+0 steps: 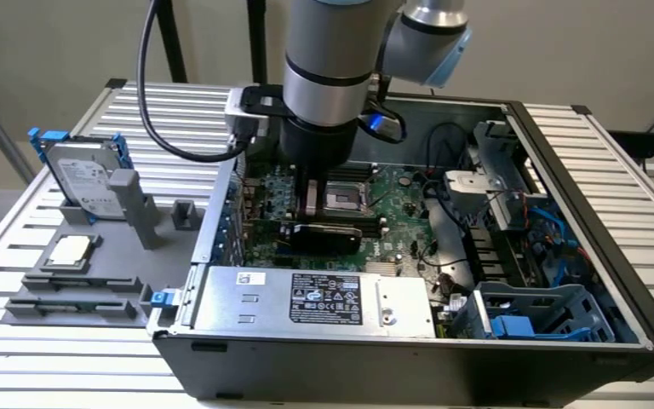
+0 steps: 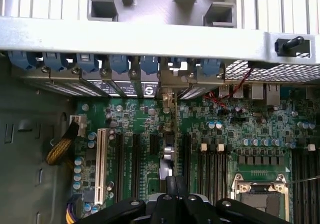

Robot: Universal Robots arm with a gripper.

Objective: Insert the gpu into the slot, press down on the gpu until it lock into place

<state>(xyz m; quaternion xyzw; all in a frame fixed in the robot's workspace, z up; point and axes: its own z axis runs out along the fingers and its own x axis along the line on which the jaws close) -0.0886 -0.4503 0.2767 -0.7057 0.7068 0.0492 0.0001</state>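
Note:
The gpu (image 1: 324,235), a card with a black shroud, stands on edge inside the open computer case, low against the green motherboard (image 1: 401,213). In the wrist view the gpu (image 2: 169,151) runs edge-on from its silver bracket (image 2: 167,95) at the case's rear wall back to my gripper (image 2: 175,196). The black fingers (image 2: 167,204) meet over the card's top edge, shut on nothing. In the exterior view my gripper (image 1: 311,203) hangs straight down over the card. The bright-blue slot is hidden beneath the card.
A white slot (image 2: 100,166) and black slots (image 2: 134,164) lie beside the card; memory strips (image 2: 210,169) and the CPU socket (image 2: 255,191) lie on its other side. Blue bracket clips (image 2: 120,62) line the rear wall. A power supply (image 1: 316,298) and blue drive cage (image 1: 531,319) fill the case front. A hard drive (image 1: 83,179) stands outside.

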